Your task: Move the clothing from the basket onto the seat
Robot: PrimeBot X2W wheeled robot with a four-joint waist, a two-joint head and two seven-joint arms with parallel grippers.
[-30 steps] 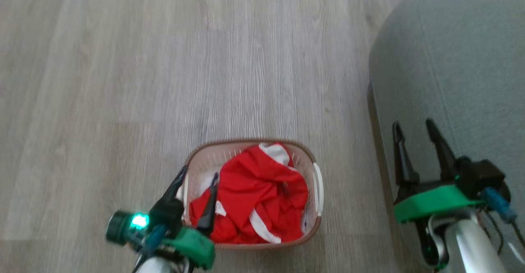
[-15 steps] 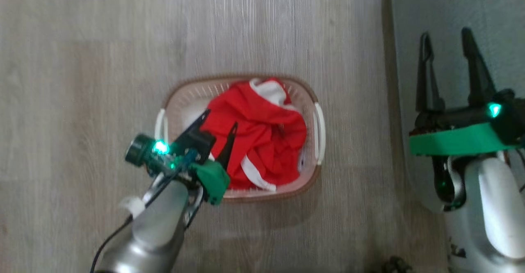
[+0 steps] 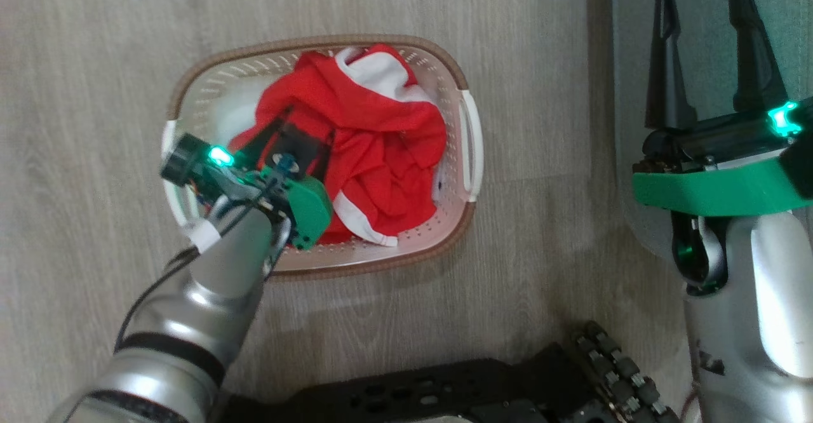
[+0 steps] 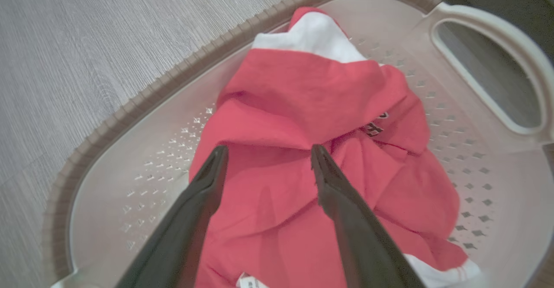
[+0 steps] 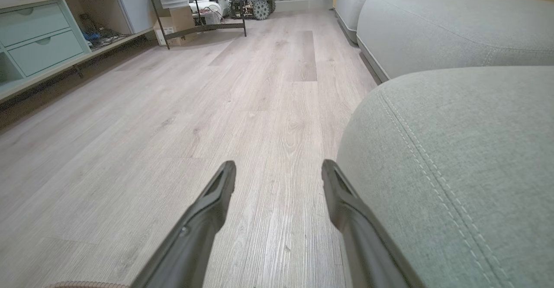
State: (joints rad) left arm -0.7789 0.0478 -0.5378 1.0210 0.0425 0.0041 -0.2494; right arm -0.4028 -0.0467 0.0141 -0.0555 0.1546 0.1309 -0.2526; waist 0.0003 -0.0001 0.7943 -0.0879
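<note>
Between the two long dark fingers [image 4: 203, 193] of the left gripper [image 4: 268, 149], which are standing wide apart with nothing clamped, a fold of the bright red thin-fabric clothing [image 4: 303, 89] with white trim is showing. Whether the tips are touching the cloth cannot be told. That clothing is lying crumpled inside the small oval cream plastic basket [image 4: 130, 110] with perforated walls and a brown woven-look rim. It is bunched toward the side with the white handle [image 4: 489, 63], and a scrap of dark lettering [image 4: 374, 126] is peeking from a crease. The basket is sitting on the pale wood-grain plank floor [image 5: 173, 128]. Off to the right, the right gripper [image 5: 278, 164] is hanging spread and empty at the rounded corner of the large grey-green fabric seat [image 5: 454, 149]. The seat is standing beside the basket, apart from it, and is showing a stitched seam.
</note>
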